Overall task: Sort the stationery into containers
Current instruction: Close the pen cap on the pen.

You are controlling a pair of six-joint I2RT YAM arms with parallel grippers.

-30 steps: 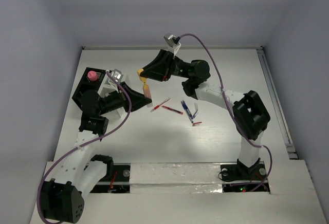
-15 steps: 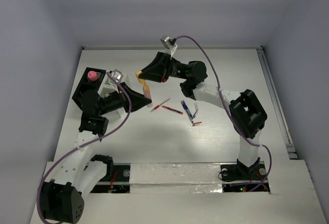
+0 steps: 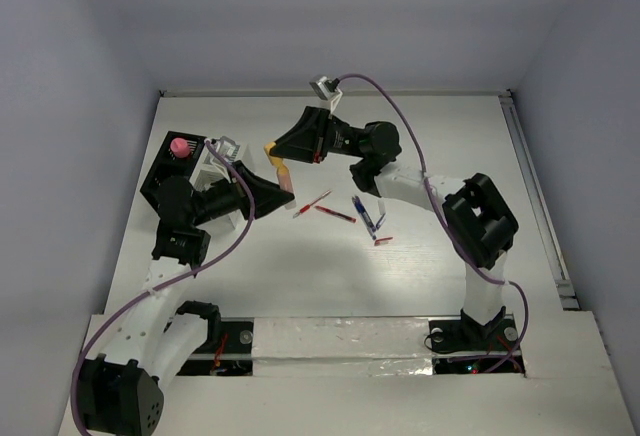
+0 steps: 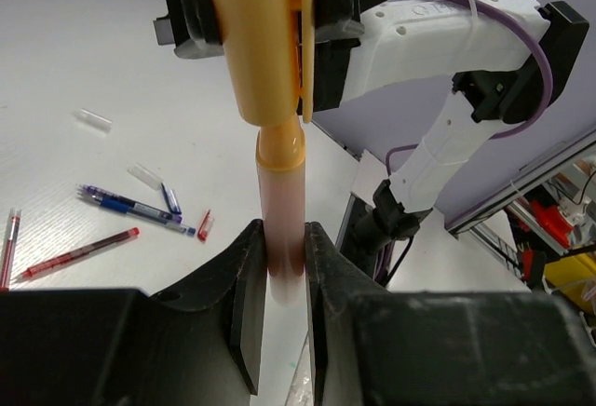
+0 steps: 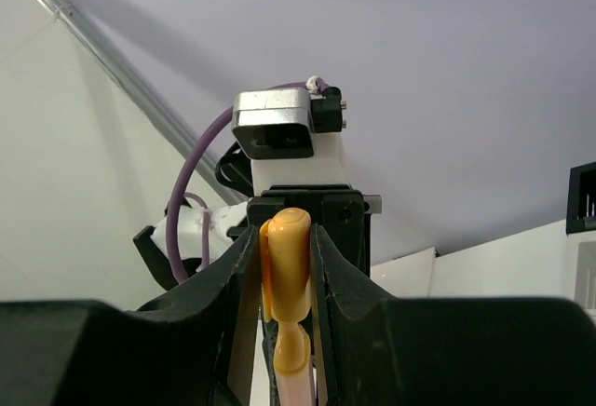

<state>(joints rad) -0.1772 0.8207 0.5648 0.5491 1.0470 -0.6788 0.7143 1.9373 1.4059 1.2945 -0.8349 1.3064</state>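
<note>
A pen with a pinkish barrel (image 4: 282, 224) and a wide orange cap (image 4: 265, 43) is held between both grippers above the table. It also shows in the top view (image 3: 284, 172). My left gripper (image 4: 282, 271) is shut on the barrel's lower end. My right gripper (image 5: 285, 271) is shut on the orange cap (image 5: 289, 257). The black slotted box (image 3: 165, 169) holds a pink-topped piece (image 3: 180, 145). The white slatted box (image 3: 208, 170) adjoins it, partly hidden by my left arm. Red pens (image 3: 335, 214) and blue pens (image 3: 366, 216) lie on the table.
A small red cap (image 3: 383, 241) lies near the blue pens. In the left wrist view a clear cap (image 4: 94, 119) lies on the table behind the blue pens (image 4: 130, 207) and a red pen (image 4: 79, 250). Grey walls enclose the table on three sides.
My right gripper with the orange cap has turned slightly, in about the same place. My left gripper holds the barrel in about the same place.
</note>
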